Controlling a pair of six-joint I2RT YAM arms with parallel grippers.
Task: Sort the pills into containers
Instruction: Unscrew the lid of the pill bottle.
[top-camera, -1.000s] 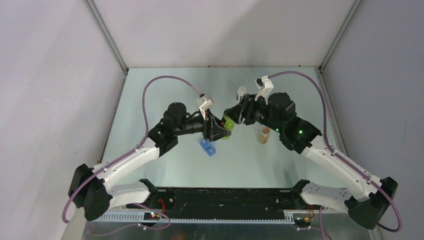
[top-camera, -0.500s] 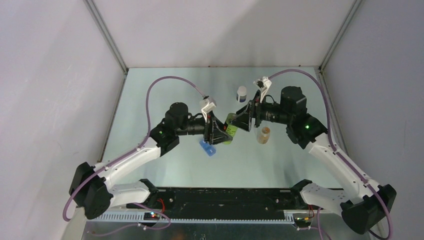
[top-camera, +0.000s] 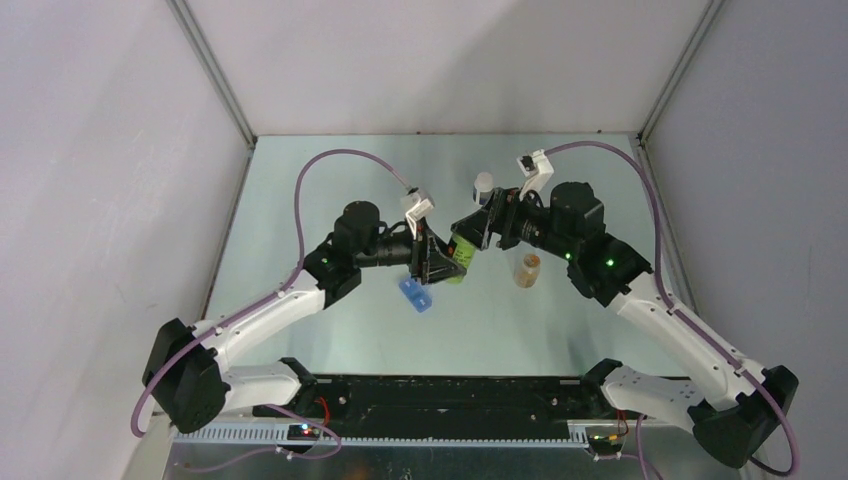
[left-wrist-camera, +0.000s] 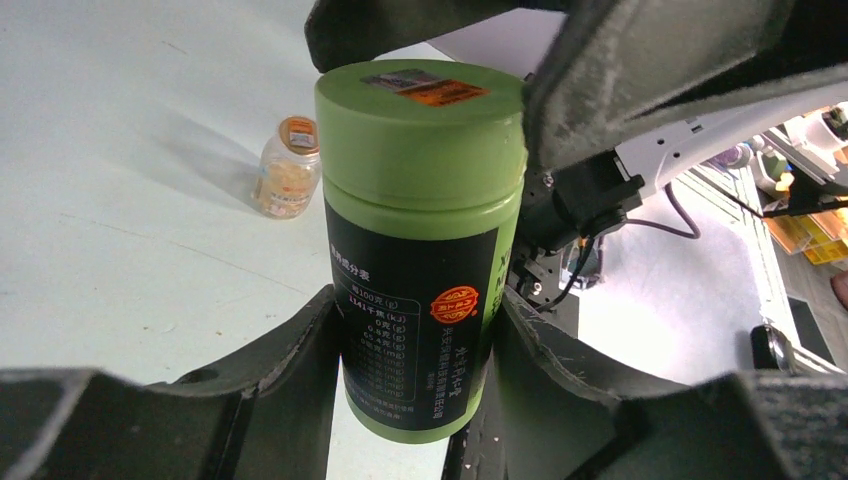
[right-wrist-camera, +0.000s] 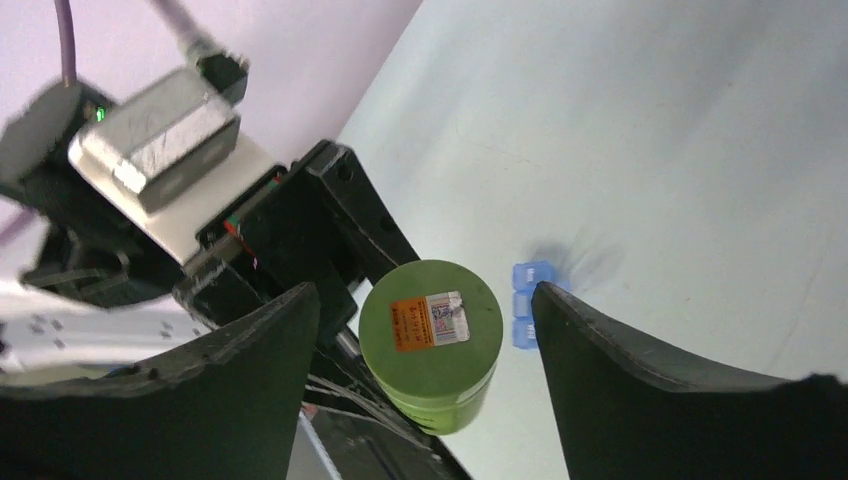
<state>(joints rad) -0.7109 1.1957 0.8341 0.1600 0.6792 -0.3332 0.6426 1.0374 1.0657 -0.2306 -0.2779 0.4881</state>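
My left gripper (top-camera: 432, 262) is shut on a green pill bottle (top-camera: 461, 250) with a black label, held above the table; in the left wrist view the bottle (left-wrist-camera: 420, 240) sits between my fingers (left-wrist-camera: 270, 370). My right gripper (top-camera: 478, 226) is open, its fingers on either side of the bottle's green lid (right-wrist-camera: 430, 320) without touching it. A blue pill organizer (top-camera: 416, 294) lies on the table below the bottle and also shows in the right wrist view (right-wrist-camera: 528, 305).
A small clear bottle of orange pills (top-camera: 527, 269) stands right of centre, also in the left wrist view (left-wrist-camera: 287, 167). A small white bottle (top-camera: 483, 186) stands farther back. Grey walls enclose the table on three sides.
My right gripper has opened wider around the green bottle's lid. My left gripper still holds the bottle in nearly the same place.
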